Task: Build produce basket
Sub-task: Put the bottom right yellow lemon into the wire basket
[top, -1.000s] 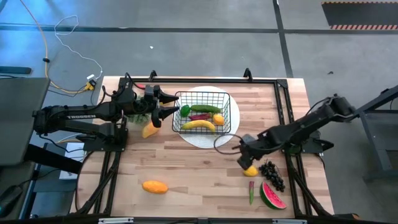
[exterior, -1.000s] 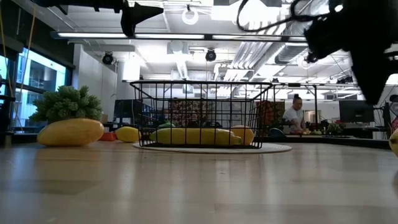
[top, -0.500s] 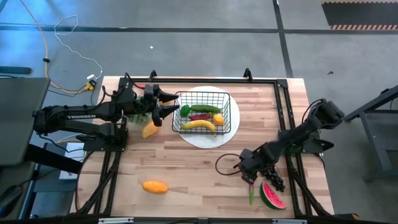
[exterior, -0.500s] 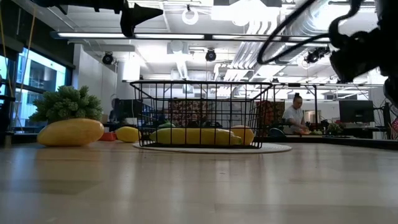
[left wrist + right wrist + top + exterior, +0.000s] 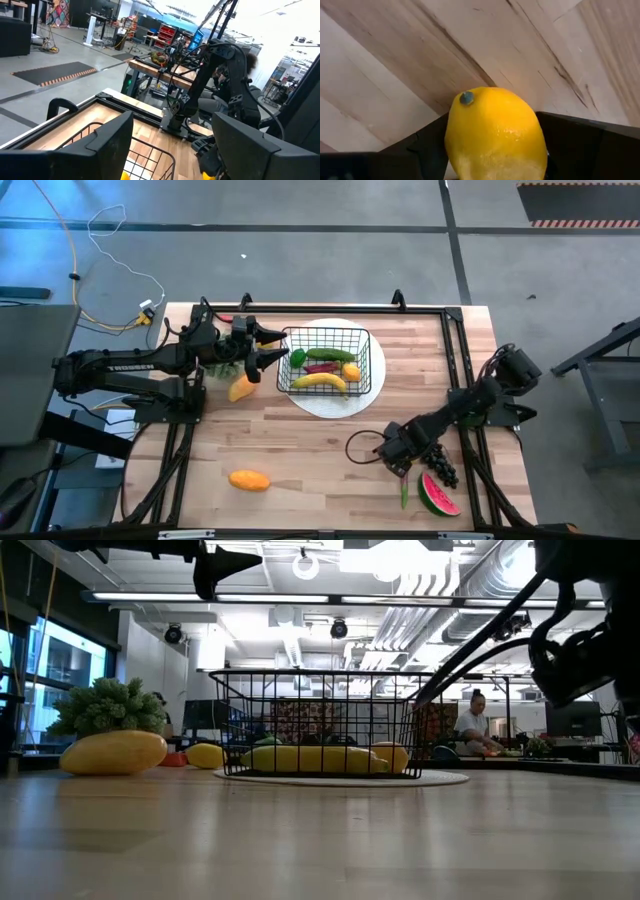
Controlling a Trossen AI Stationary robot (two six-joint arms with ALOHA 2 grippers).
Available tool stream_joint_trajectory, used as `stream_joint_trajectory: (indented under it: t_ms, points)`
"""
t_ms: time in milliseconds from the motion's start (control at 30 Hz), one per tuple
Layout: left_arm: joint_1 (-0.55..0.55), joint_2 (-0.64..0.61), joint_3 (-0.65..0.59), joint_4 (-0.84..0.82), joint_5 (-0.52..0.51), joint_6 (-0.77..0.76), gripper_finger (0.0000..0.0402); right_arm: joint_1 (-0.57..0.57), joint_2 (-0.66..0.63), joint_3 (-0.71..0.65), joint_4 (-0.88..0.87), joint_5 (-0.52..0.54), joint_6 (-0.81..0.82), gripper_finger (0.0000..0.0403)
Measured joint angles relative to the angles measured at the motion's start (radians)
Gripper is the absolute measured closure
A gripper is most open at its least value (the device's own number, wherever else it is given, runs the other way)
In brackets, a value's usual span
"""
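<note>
The basket [image 5: 326,360] sits on a white plate [image 5: 372,383] at the far middle of the table [image 5: 300,440]. Inside it lie a banana [image 5: 320,381], a cucumber [image 5: 324,354], a green piece [image 5: 297,358], a red piece [image 5: 320,367] and an orange fruit [image 5: 351,370].

Left gripper [image 5: 275,347] hovers just beside the basket's left rim, above the table — fingers [image 5: 107,145] spread apart, nothing between them. In the low view its tip hangs well above the basket top.

Right gripper [image 5: 398,455] is down at the table's near right. Its wrist view shows a lemon [image 5: 495,135] filling the space between the two fingers [image 5: 580,145], which stand wide on either side of it; whether they actually press on the lemon I cannot tell. The lemon lies over bare wood.

Loose produce on the table: a mango [image 5: 248,479] at the near left, a yellow fruit [image 5: 240,389] beside the left arm, grapes [image 5: 437,460] just right of the right gripper, a watermelon slice [image 5: 439,496] near the front edge, and a thin green piece [image 5: 404,490] next to it. A leafy green item [image 5: 108,706] stands at the far left in the low view.

A person [image 5: 472,726] shows in the room behind — well away from the table.
</note>
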Motion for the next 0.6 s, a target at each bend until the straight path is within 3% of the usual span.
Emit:
stream_joint_trajectory:
  t_ms: [333, 600]
  points:
    - [0.000, 0.000, 0.000, 0.000, 0.000, 0.000, 0.0142, -0.001, 0.001, 0.000, -0.003, -0.008, 0.024, 0.0136]
    - [0.000, 0.000, 0.000, 0.000, 0.000, 0.000, 0.0142, -0.001, -0.007, -0.002, -0.017, -0.012, 0.018, 0.0210]
